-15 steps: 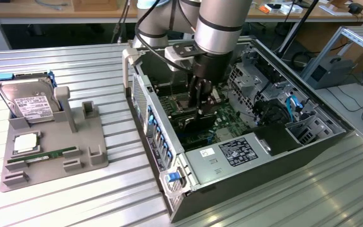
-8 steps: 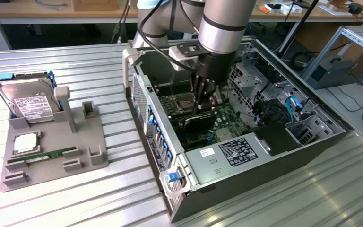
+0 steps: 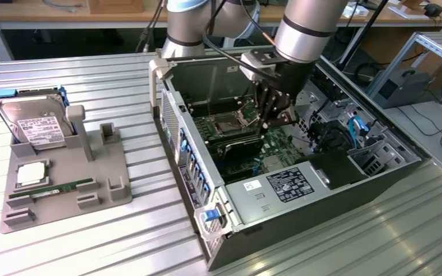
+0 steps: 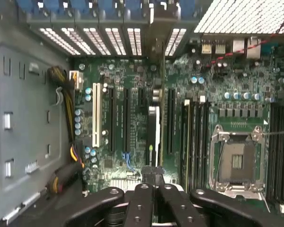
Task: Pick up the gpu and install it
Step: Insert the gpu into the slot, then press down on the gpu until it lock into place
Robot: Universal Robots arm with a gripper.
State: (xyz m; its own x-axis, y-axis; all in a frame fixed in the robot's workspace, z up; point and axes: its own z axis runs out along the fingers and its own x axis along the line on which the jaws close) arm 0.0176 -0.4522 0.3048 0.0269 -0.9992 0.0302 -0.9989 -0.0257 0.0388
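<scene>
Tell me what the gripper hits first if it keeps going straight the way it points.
The gripper, shut on nothing, points down into the open computer case. Its fingertips would probably meet the gpu at the expansion slots first; depth is unclear.

You're in a robotics lab: slatted metal bench (image 3: 90, 247), open PC case (image 3: 282, 172) lying on it, grey parts fixture (image 3: 67, 178) holding a hard drive (image 3: 33, 123), aluminium frame (image 3: 428, 49), wooden desks (image 3: 67, 14) and cables behind.
</scene>
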